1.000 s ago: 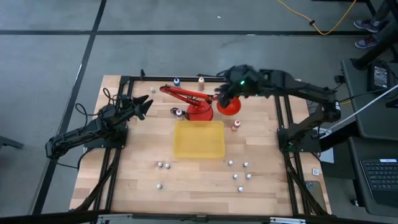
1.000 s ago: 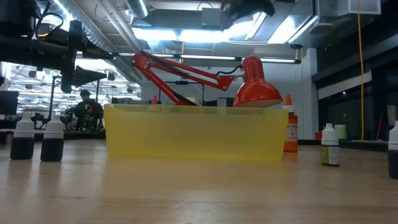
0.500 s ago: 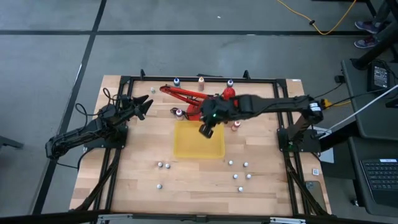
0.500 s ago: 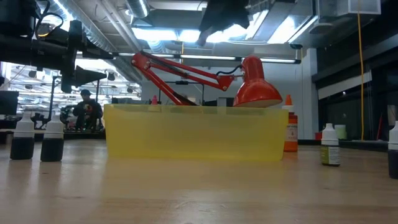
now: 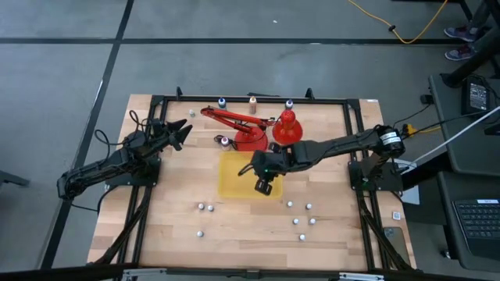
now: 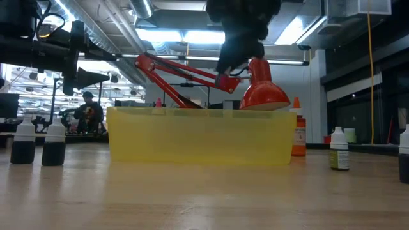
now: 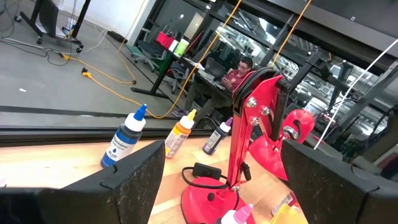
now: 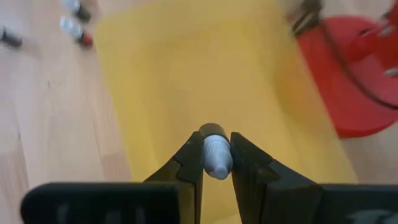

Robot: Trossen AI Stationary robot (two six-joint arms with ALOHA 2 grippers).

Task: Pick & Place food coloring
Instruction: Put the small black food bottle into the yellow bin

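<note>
Your right claw [image 8: 216, 155] is clamped on a food coloring bottle [image 8: 216, 154], directly over the yellow tray [image 5: 234, 183]; the left claw [image 5: 178, 134] waits open at nine o'clock.

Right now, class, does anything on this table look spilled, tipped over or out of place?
Nothing stands out. The bottles scattered on the table stand upright, the yellow tray lies flat, the red desk lamp stands on its base. The right tool holds one small bottle above the tray.

No readable text anywhere. The blue-capped dark dropper bottle [image 7: 126, 139] carried a pale label with print, too blurred to read; the orange-capped dropper bottle [image 7: 179, 133] at its 3 o'clock likewise.
</note>
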